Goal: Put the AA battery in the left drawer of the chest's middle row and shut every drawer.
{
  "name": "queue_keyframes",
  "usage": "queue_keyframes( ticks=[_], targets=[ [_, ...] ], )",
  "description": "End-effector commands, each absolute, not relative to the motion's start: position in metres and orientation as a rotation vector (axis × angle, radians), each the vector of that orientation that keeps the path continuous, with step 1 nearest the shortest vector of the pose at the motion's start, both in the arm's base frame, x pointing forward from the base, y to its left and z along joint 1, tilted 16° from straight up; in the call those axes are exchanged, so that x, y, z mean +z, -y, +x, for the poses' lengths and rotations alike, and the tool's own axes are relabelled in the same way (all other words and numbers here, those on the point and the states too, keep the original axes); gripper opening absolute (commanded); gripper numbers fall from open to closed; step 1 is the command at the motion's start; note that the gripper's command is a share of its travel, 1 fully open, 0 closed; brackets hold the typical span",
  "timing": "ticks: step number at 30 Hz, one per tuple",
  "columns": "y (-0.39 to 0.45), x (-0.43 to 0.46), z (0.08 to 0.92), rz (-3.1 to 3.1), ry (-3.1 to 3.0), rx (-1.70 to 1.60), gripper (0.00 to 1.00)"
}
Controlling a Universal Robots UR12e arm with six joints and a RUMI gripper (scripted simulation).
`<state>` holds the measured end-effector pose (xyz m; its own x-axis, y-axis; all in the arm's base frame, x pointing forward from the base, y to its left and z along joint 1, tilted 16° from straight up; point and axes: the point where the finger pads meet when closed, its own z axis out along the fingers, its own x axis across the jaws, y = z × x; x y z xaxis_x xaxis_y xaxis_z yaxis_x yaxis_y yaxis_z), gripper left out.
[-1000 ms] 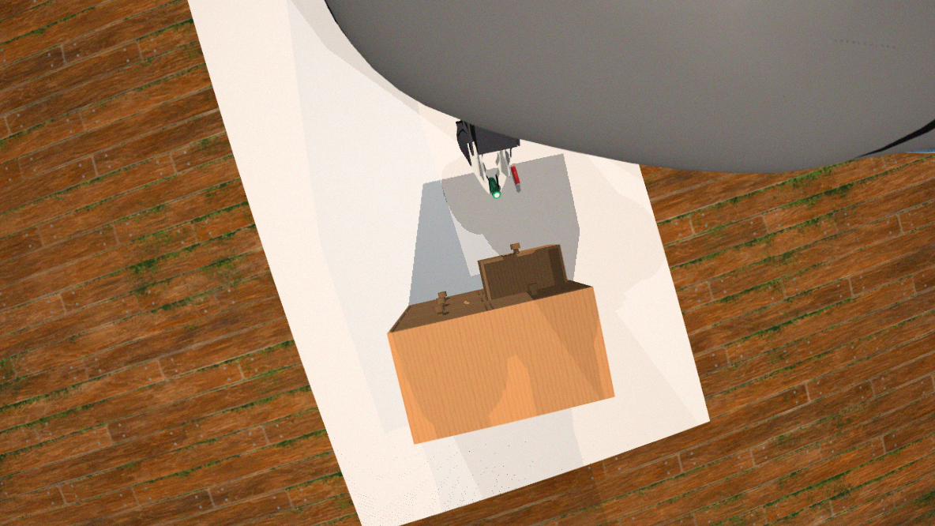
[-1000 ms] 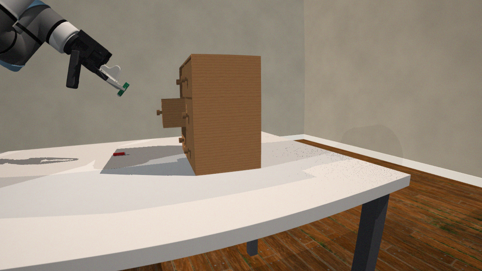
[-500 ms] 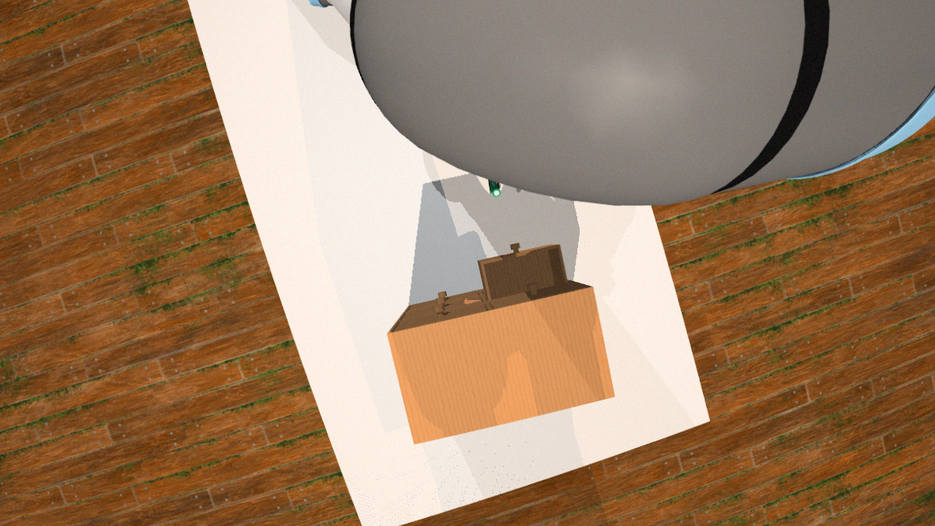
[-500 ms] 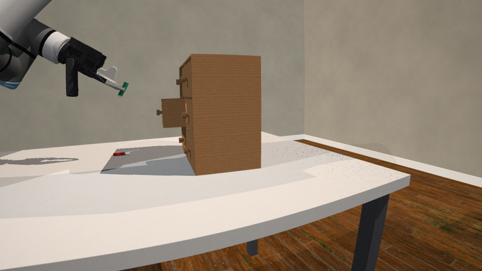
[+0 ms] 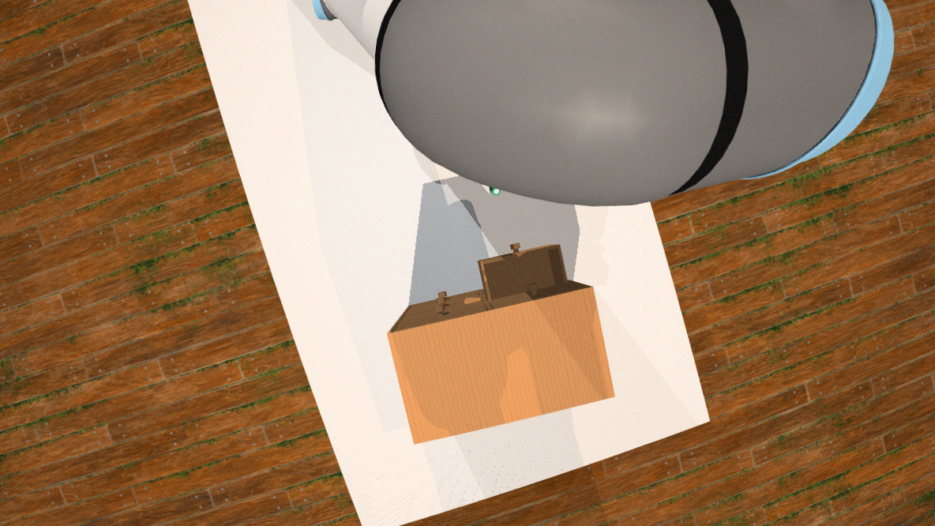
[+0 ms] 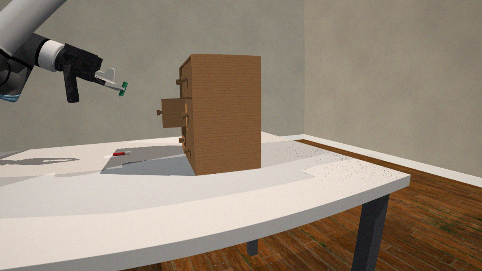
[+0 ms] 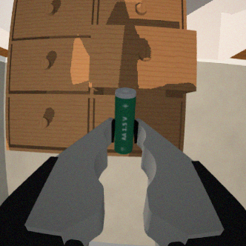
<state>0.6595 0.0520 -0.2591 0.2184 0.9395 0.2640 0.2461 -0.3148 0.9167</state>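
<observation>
Gripper [image 6: 121, 88] [image 7: 124, 120] fingertips pinch the green AA battery [image 5: 495, 191] [image 6: 123, 88] [image 7: 125, 122] from both sides, well above the table and apart from the chest. Behind them, the arm [image 5: 555, 98] [image 6: 20, 27] reaches in toward the drawer fronts and covers most of the tool from above.

Below spreads the white table [image 5: 660, 340] [image 6: 215, 208], with plank floor [image 5: 130, 261] [image 6: 434, 219] around it. On it the wooden chest [image 5: 457, 373] [image 6: 225, 111] [image 7: 95, 11] stands upright. Its left middle-row drawer [image 5: 523, 271] [image 6: 173, 112] [image 7: 167, 55] is pulled partway out, with its round knob [image 5: 515, 247] [image 6: 158, 112] [image 7: 144, 52] facing the arm; the right middle-row drawer [image 7: 30, 70] sits shut.

The battery is outside the drawer, in front of the chest and higher than the open front. It tilts slightly, its upper end leaning toward the chest and its pale end lowest. A small red cylinder [image 6: 118, 154] with a pale end lies on its side on the table, in front of the chest.

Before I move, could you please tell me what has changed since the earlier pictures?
The black two-jaw gripper has dropped and tilted nearer level, turning the green cylindrical AA battery more upright. It's still gripped; the open wooden drawer and small red cylinder haven't moved.
</observation>
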Motion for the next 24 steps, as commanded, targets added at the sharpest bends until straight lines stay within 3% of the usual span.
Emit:
queue_keyframes(
  ticks=[1, 24],
  targets=[
    [-0.0519, -0.2588, 0.6596, 1.697, -1.089, 1.146, 0.05],
    [-0.0521, -0.259, 0.6593, 1.667, -1.06, 1.16, 0.05]
  ],
)
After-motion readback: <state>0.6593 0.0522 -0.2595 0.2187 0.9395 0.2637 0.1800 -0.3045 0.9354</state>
